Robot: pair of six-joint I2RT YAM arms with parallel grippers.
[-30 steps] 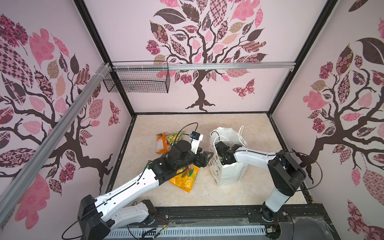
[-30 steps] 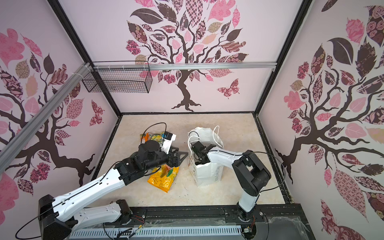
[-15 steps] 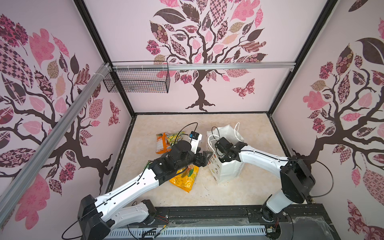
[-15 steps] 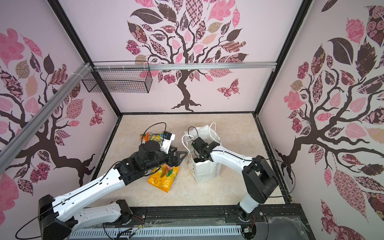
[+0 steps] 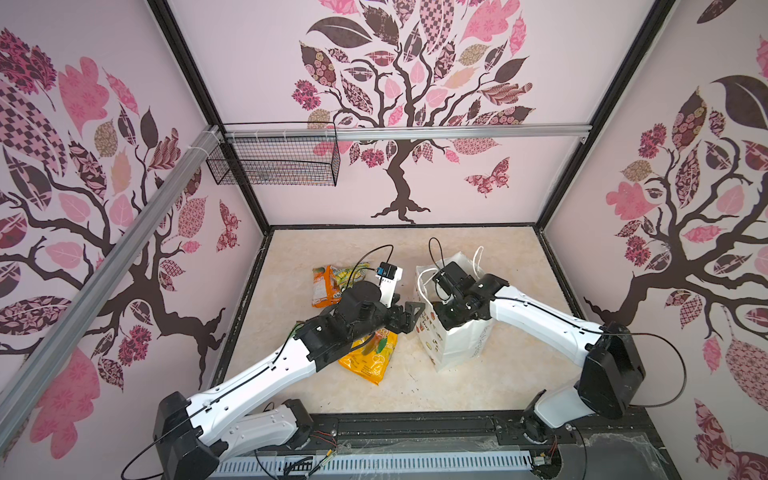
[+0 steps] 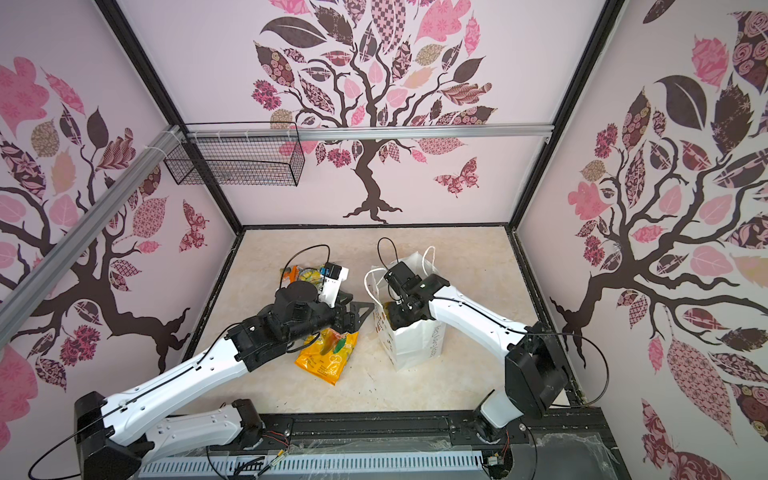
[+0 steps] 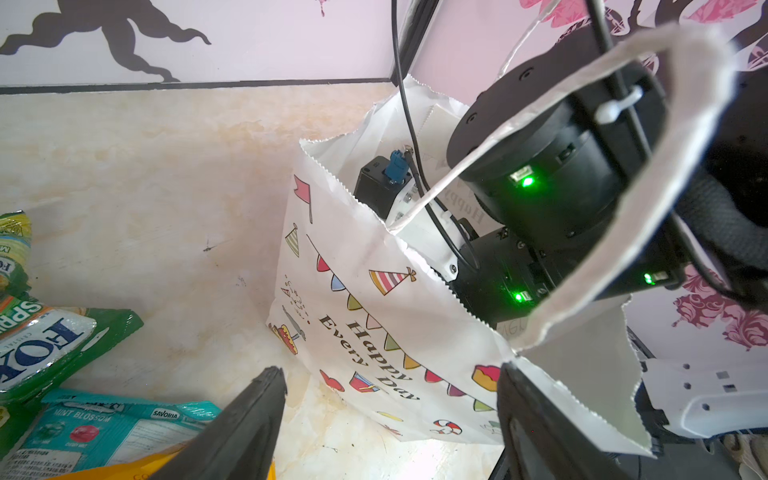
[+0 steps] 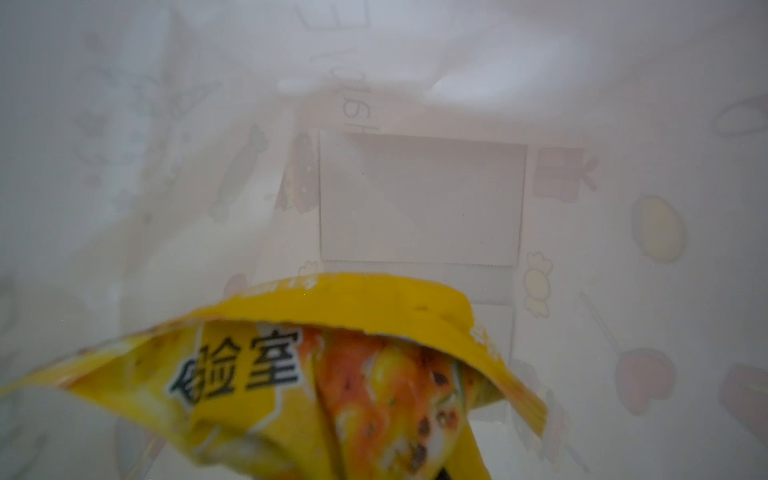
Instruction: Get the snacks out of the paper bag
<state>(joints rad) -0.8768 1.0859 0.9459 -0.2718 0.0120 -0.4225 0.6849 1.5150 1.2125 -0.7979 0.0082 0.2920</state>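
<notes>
Shifted: right arm (image 5: pixel 540 324) stretched out, elbow swung away from paper bag (image 5: pixel 457 345).
counter (image 5: pixel 478 386): carries paper bag and freed packets.
paper bag: upright, mouth open for reaching in.
left pincer (image 7: pixel 389 370): spread, just beside printed side; probably there to steady it.
right pincer (image 5: pixel 446 309): down inside paper bag; tips hidden, gripping yellow packet.
yellow packet (image 8: pixel 332 374): inside, close to right wrist camera.
other packets (image 5: pixel 368 353): out, lying left of paper bag.

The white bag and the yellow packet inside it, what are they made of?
The paper bag looks like thin matte paper: it has a zigzag-cut top edge and soft creases, and its pictures show faintly through from inside. Its handle seems to be a flat woven cord, though cloth or twisted paper is hard to tell. The yellow packet is probably shiny plastic film: it crinkles and gleams, but the view is blurred.
</notes>
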